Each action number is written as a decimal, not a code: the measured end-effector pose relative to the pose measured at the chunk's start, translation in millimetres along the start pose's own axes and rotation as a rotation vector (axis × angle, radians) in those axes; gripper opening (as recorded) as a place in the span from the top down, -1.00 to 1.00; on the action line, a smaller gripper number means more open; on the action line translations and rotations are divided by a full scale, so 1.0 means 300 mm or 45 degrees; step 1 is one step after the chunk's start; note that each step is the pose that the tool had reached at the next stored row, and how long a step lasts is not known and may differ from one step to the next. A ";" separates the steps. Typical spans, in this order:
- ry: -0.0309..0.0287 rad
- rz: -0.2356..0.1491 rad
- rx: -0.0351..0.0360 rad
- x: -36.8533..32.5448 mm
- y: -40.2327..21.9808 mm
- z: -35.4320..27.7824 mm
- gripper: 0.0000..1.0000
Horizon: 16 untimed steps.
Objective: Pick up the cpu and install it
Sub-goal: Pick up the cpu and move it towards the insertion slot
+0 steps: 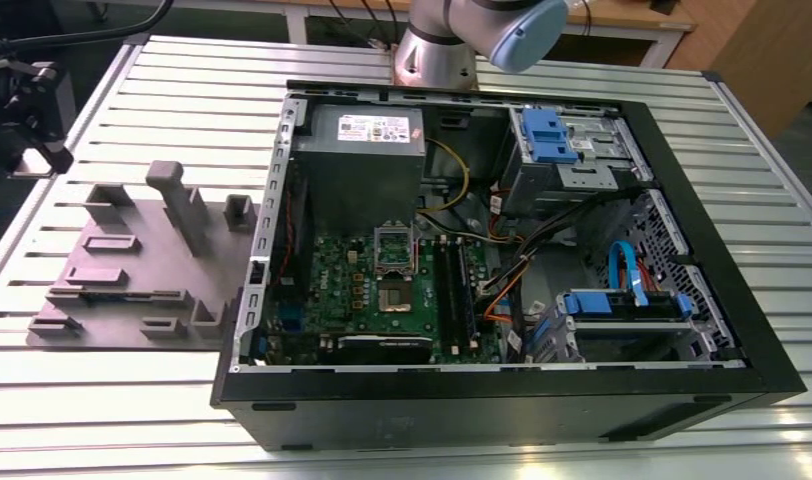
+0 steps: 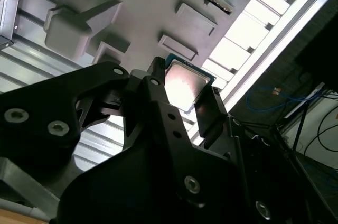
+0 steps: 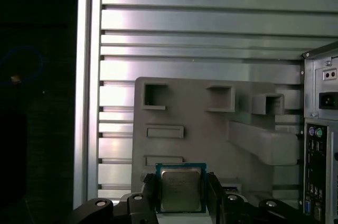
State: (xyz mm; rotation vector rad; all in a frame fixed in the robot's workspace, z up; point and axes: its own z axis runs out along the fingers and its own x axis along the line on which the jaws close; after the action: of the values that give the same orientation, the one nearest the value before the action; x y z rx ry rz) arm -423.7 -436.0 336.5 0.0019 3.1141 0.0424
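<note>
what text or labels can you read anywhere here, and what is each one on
No text here can be quoted as it reads.
White sticker on the grey metal power supply box: printed lines, too small to read.
Silvery-grey square cpu, held between the black fingers: faint markings on its top, unreadable.
Green motherboard: any print is too small to tell.
</note>
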 end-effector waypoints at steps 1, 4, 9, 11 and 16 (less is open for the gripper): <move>0.0000 0.000 0.0000 -0.004 0.000 0.000 0.06; 0.0000 0.000 0.0000 -0.007 0.000 0.000 0.06; 0.0002 0.000 -0.0002 -0.008 0.000 -0.013 0.06; 0.0002 0.000 -0.0003 -0.008 0.001 -0.021 0.06; 0.0000 0.000 -0.0005 -0.008 0.001 -0.022 0.06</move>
State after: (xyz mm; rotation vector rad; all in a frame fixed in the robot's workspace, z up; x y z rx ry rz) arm -421.4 -436.0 343.3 0.0019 3.1141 0.0430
